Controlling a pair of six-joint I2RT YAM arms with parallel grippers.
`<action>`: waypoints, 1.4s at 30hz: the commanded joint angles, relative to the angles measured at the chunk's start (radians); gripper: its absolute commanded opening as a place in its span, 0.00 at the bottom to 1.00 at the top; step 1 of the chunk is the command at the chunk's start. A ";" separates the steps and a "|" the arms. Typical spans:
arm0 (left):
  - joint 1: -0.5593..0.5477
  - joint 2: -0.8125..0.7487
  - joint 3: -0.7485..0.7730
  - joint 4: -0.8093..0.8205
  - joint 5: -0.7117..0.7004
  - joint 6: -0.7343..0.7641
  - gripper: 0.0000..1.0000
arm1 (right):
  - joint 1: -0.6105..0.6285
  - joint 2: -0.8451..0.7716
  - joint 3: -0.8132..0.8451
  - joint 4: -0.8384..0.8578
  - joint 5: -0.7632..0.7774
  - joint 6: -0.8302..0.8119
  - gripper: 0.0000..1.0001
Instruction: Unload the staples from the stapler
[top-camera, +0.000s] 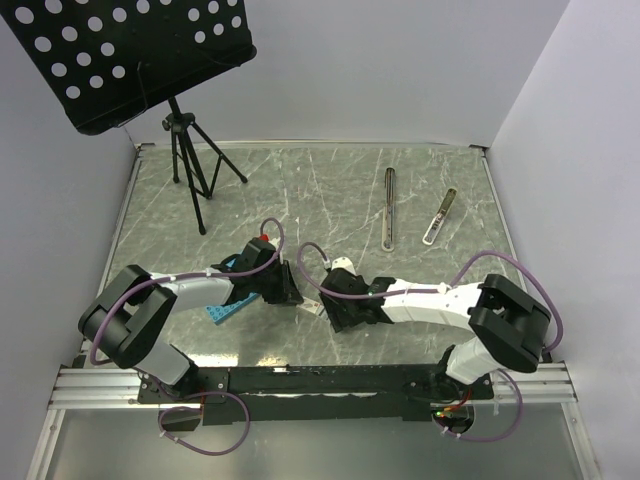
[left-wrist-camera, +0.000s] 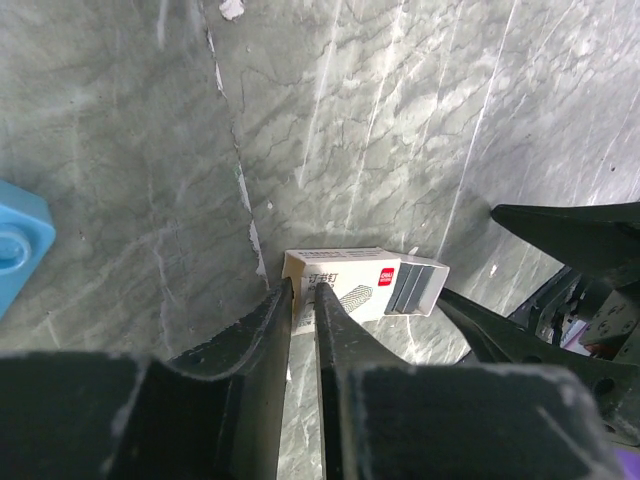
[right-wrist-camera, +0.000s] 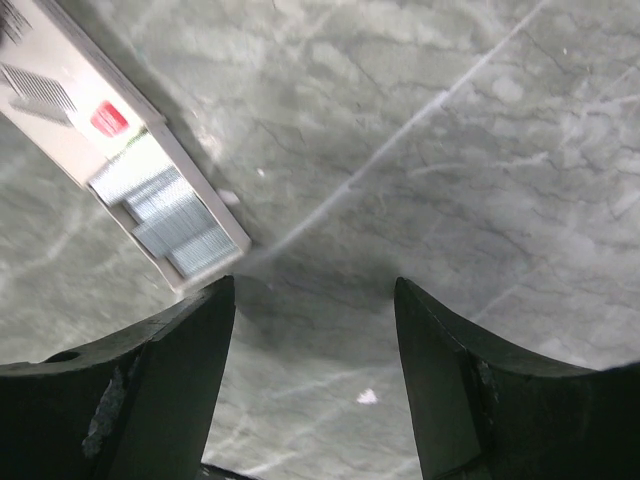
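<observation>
Stapler (top-camera: 438, 217) likely light, stiff, slippery (grip mid-body sides); left end effector (left-wrist-camera: 303, 293) pinches staple box (left-wrist-camera: 365, 285), right end effector (right-wrist-camera: 312, 292) released.

— What is the surface?
— A grey-green marble-patterned tabletop (top-camera: 330, 190) with white veins, evenly lit.
— And around it?
— Plain white walls (top-camera: 400, 70) on three sides. A black perforated music stand (top-camera: 130, 50) on a thin black tripod (top-camera: 192, 170) stands at the far-left corner.
</observation>
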 joint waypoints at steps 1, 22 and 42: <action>-0.003 -0.003 0.022 0.020 0.000 0.021 0.19 | 0.004 0.055 -0.006 0.033 0.028 0.040 0.72; -0.015 0.000 -0.004 0.081 0.032 -0.030 0.18 | 0.004 0.139 0.031 0.138 0.011 0.069 0.72; -0.083 -0.046 -0.049 0.093 -0.013 -0.177 0.27 | -0.053 0.066 0.046 -0.018 0.113 0.194 0.73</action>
